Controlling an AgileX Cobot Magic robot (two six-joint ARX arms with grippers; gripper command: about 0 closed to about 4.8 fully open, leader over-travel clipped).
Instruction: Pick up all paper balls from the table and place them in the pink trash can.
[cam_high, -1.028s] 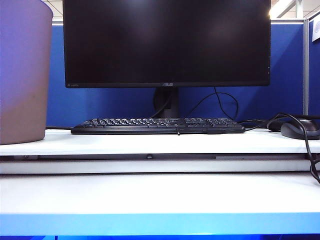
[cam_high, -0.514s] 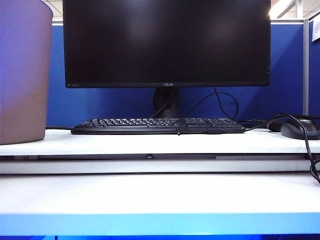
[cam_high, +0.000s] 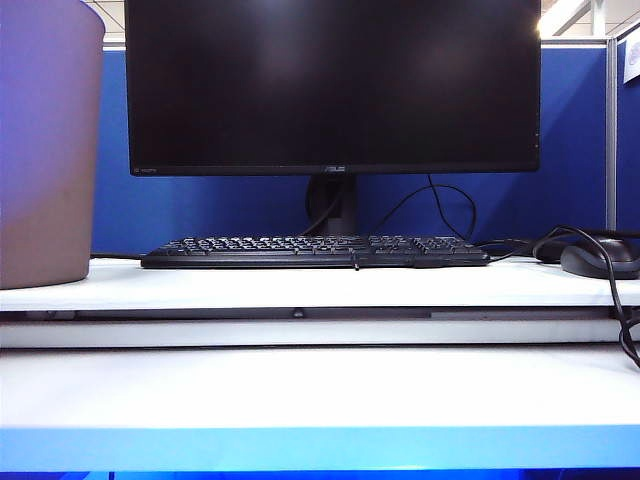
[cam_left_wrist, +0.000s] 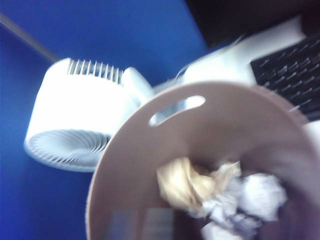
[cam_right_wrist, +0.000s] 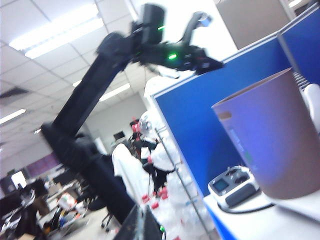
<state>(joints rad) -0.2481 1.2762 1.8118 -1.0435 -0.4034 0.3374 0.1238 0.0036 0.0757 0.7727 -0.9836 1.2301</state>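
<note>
We see no paper balls on the table in the exterior view; only the keyboard, monitor and mouse sit on the raised shelf, with the pink trash can at the far left.

Left wrist view, blurred, looks down into the can: 1 tan wad and 2 white wads lie at the bottom, touching each other. A white fan stands just beside the can. We cannot make out the left gripper's fingers here; in the right wrist view the left arm hangs above the can with its gripper too small to tell whether it is open or closed. We take it as empty. The right gripper is closed and empty.

Judgement: all 3 appear binned, task near done.

Risks:
- Arm swinging low could clip the can rim and tip it, spilling the wads.
- A sweep toward the fan could knock it over.
- Blur could hide a stray wad behind the can; unverified.
</note>
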